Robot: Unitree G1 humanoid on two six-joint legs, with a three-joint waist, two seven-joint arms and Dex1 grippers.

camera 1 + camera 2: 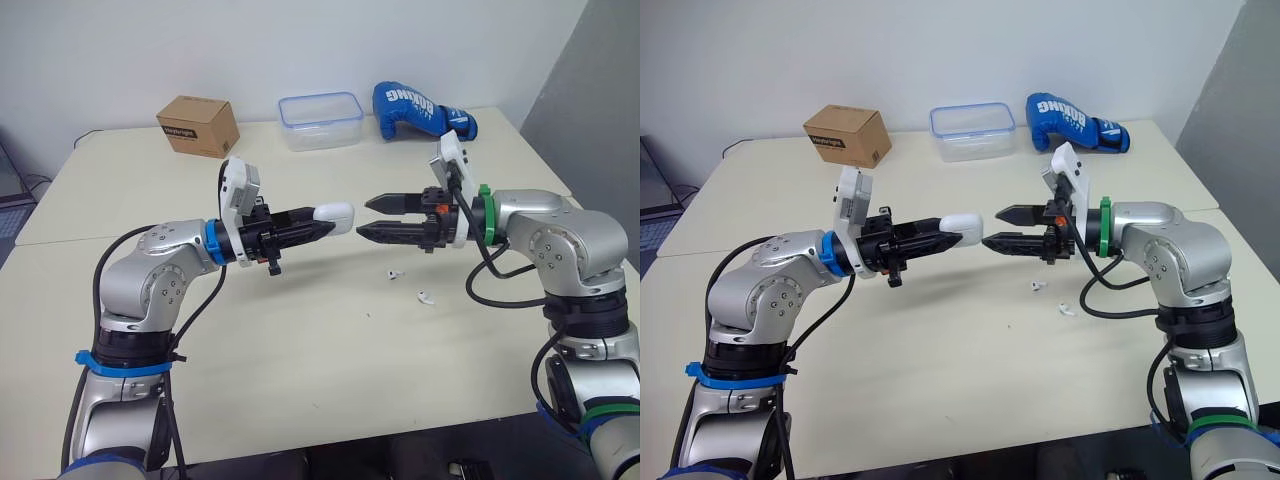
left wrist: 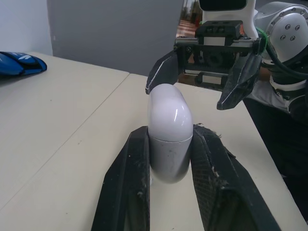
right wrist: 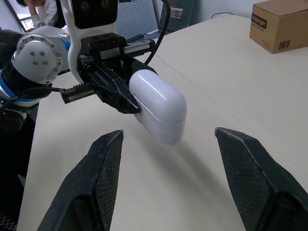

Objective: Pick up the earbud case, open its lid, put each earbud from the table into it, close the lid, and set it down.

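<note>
The earbud case (image 1: 335,213) is being held above the counter (image 1: 300,340), clamped by its lower half in the left end effector (image 1: 326,229). The lid end is thereby being left exposed, apparently for opening. The right end effector (image 1: 366,218) is being presented partly open and empty, just beside the lid. The first earbud (image 1: 392,273) and second earbud (image 1: 424,296) are lying on the pale counter beneath it. A cardboard box (image 1: 198,125), a clear container (image 1: 321,120) and a blue boxing glove (image 1: 420,108) are standing along the far edge, near a white wall.

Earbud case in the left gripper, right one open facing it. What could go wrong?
1. The left gripper clamps the case only by its base; a push from the right gripper on the lid may twist it loose.
2. Both earbuds lie on the table close below the right gripper; a falling case or lowering arm could scatter them.
</note>
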